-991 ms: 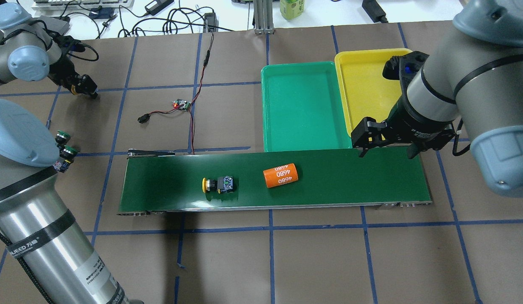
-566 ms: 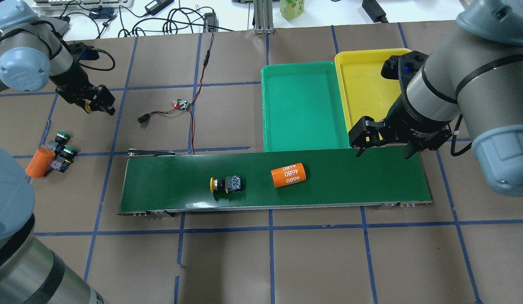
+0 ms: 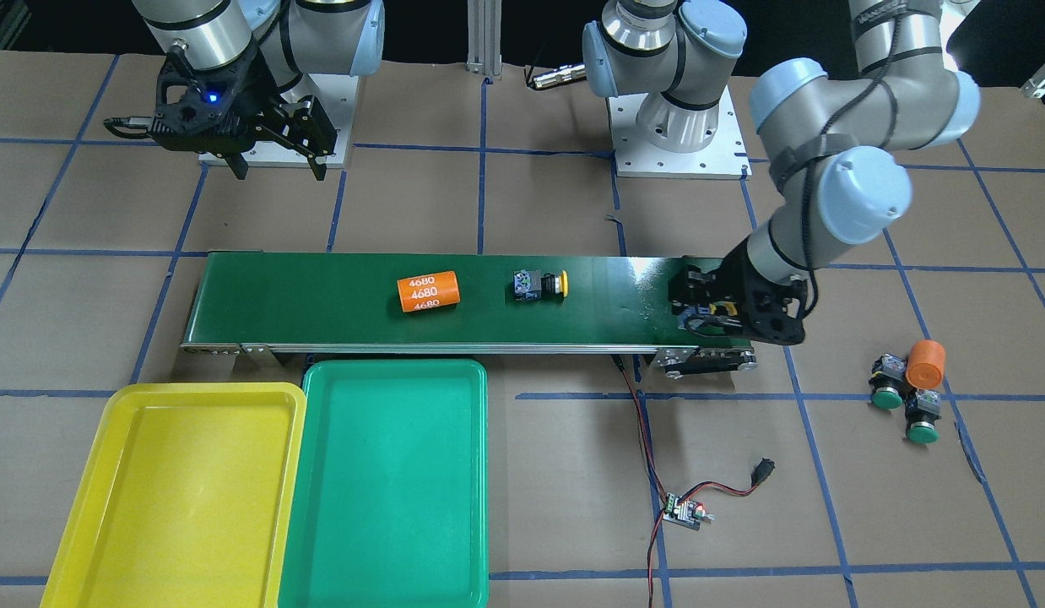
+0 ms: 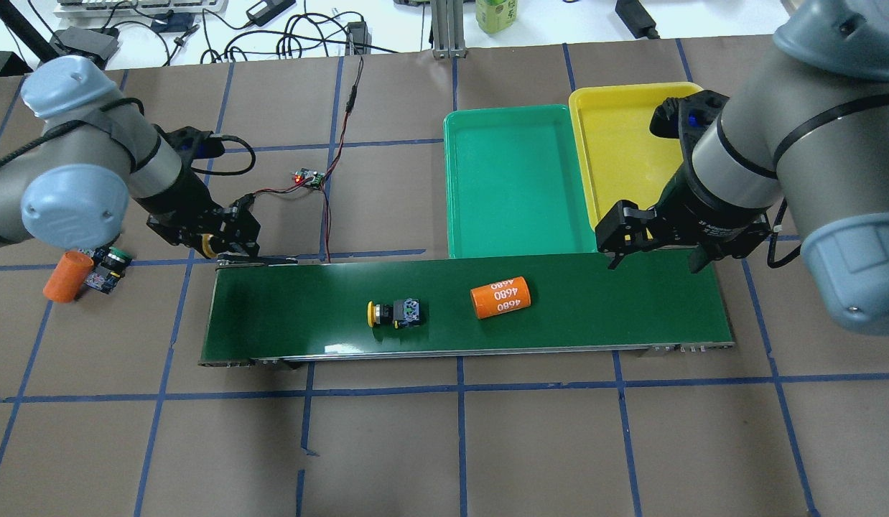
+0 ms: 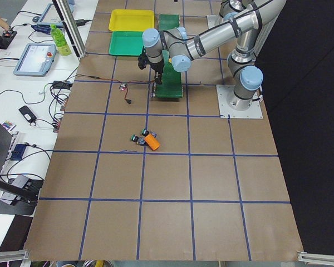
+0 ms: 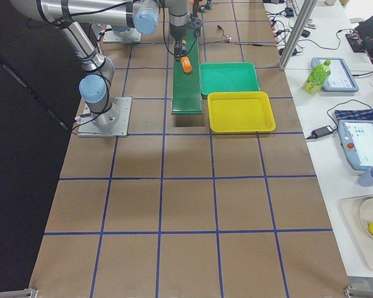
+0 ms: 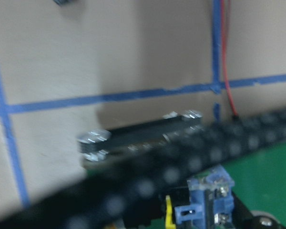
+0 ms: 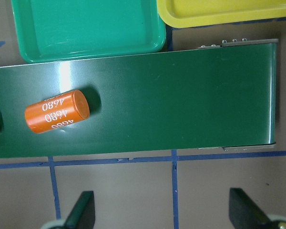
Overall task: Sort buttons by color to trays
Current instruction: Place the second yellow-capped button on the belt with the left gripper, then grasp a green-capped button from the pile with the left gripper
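My left gripper [image 4: 226,246] hangs at the left end of the belt, shut on a yellow button [image 4: 210,248]; the left wrist view shows that button's blue and yellow body [image 7: 206,201] between the fingers. Another yellow button [image 4: 394,314] lies on its side mid-belt. Two green buttons [image 3: 887,385] [image 3: 921,419] sit on the table off the belt's left end. My right gripper [image 4: 656,256] is open above the belt's right end, holding nothing. The green tray [image 4: 513,179] and the yellow tray [image 4: 617,143] lie side by side beyond the belt, both empty.
An orange "4680" cylinder [image 4: 500,297] lies on the dark-green conveyor belt [image 4: 595,309], right of the button. A second orange cylinder [image 4: 64,276] rests against the green buttons. A small circuit board with red wires [image 4: 308,177] lies behind the belt's left part.
My left arm has swung from the far left of the table to the belt's left end, carrying the yellow button. The button and cylinder on the belt have drifted right. The right gripper barely moved.
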Robot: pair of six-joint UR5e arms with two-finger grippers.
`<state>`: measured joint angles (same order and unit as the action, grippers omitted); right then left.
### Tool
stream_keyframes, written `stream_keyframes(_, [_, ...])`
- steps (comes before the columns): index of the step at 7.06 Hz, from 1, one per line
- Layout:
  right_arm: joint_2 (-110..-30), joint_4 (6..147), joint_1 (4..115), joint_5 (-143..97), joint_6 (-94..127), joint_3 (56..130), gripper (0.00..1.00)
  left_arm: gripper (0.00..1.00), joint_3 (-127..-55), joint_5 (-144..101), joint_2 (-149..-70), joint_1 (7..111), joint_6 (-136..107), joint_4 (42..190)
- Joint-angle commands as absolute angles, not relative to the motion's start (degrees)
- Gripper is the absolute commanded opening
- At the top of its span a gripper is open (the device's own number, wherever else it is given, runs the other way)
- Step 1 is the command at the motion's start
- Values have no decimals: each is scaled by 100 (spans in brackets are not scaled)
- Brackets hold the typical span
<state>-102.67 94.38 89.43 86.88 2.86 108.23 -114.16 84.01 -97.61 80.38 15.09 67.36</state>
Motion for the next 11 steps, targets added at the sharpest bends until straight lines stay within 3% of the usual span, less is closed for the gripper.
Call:
stream_keyframes(1, [-10283,9387,8947,9122,351,10811,100,0,-11969,8394,-9860,8244,1162,6049])
stream_keyframes(2, [-10292,9378,8956,9097,343,10811,100,21,-12005,8385,-9853,8235,1186,6038])
stream_keyframes(3, [-10292,9387,8956,9062,343,10784,100,69,-12023,8341,-9722,8270,1004,6055])
stream_keyframes(4, [-10362,9387,8973,9027,317,10749,100,93,-12023,8323,-9790,8288,776,6056])
stream_keyframes(5, [-10406,9500,8982,8861,290,10732,100,100,-11980,8323,-9756,8427,686,6038])
stream_keyframes(6, [-10406,9544,8974,8798,307,10723,100,100,-11892,8393,-9712,8464,703,6047])
stream_keyframes(9, [-10442,9589,8948,8798,343,10740,100,100,-10315,9075,-10245,7720,1044,6643])
stream_keyframes(11, [-10354,9589,8947,8789,588,10732,100,100,-9548,9202,-11009,6528,2882,6627])
